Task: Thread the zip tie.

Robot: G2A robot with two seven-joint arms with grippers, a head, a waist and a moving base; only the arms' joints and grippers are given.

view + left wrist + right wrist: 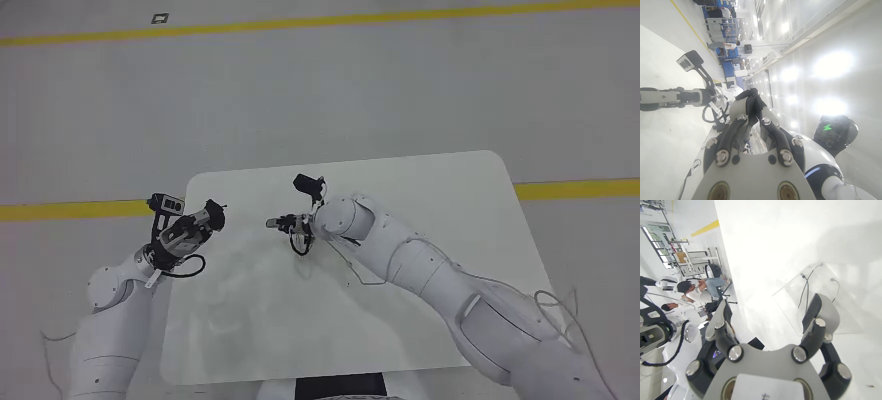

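Note:
Three thin dark zip ties (804, 289) lie on a clear plastic sheet (789, 298) on the white table (440, 190). In the right wrist view my right gripper (770, 299) is open above the table, close to the sheet, with nothing between its ribbed pads (813, 308). In the top view it (273, 223) is over the table's middle left. My left gripper (211, 214) hangs at the table's left edge, raised and pointing toward the right one. Its fingers (753, 106) are shut, their tips wrapped in black. I cannot make out a zip tie between them.
The table is bare white around the grippers, with free room on its right half. Yellow floor lines (300, 22) run beyond the table. The right arm's camera bracket (690, 60) sticks up beside its wrist.

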